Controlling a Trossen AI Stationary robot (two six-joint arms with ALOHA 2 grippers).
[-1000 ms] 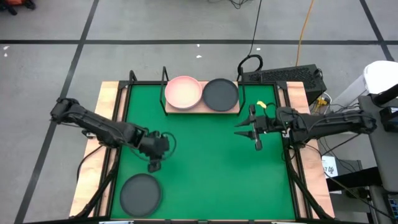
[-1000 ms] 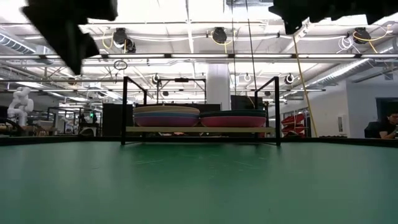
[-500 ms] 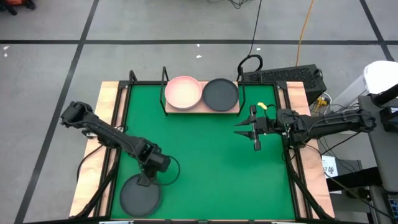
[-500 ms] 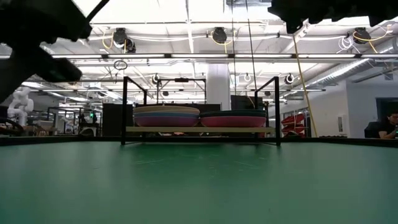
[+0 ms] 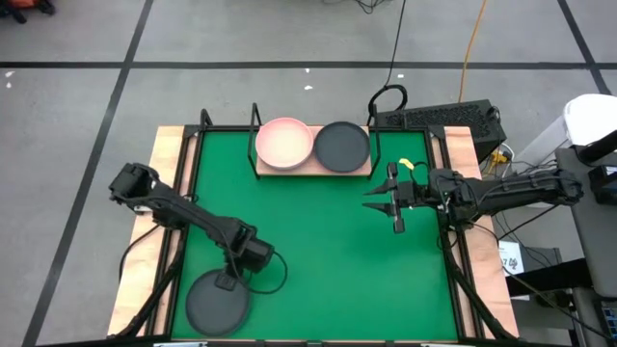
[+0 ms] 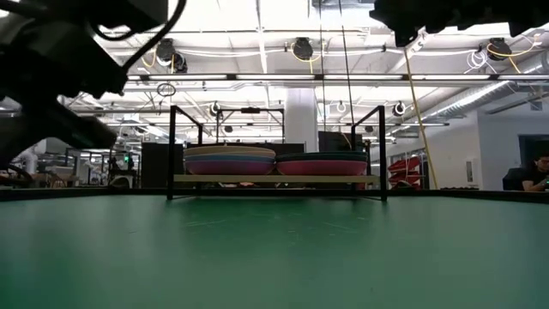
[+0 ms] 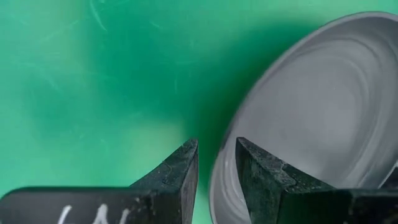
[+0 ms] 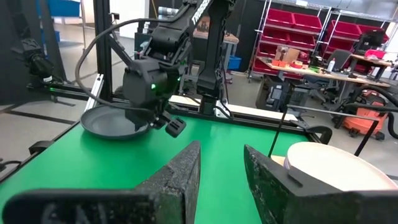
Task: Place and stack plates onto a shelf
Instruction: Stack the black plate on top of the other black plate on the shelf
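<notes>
A dark grey plate (image 5: 214,304) lies on the green mat near its near left corner. It also shows in the left wrist view (image 7: 311,112) and the right wrist view (image 8: 109,121). My left gripper (image 5: 229,282) (image 7: 216,155) is open at the plate's far right rim, pointing down, one finger over the inside and one outside, with green showing in the gap. My right gripper (image 5: 369,199) (image 8: 221,155) hovers open over the mat's right side. The shelf (image 5: 313,172) (image 6: 274,178) carries two stacks, one topped light pink (image 5: 284,142), one dark grey (image 5: 342,145).
The shelf stands at the mat's far edge on black rod supports (image 6: 171,150). The mat's middle (image 5: 318,251) lies bare between the arms. A keyboard (image 5: 439,118) and cables sit off the table's far right corner. The table's wooden border (image 5: 145,241) frames the mat.
My left gripper has travelled from the mat's left middle toward the near edge and down, ending with its fingers astride the dark grey plate's rim. The plate and the shelf stacks have stayed where they were.
</notes>
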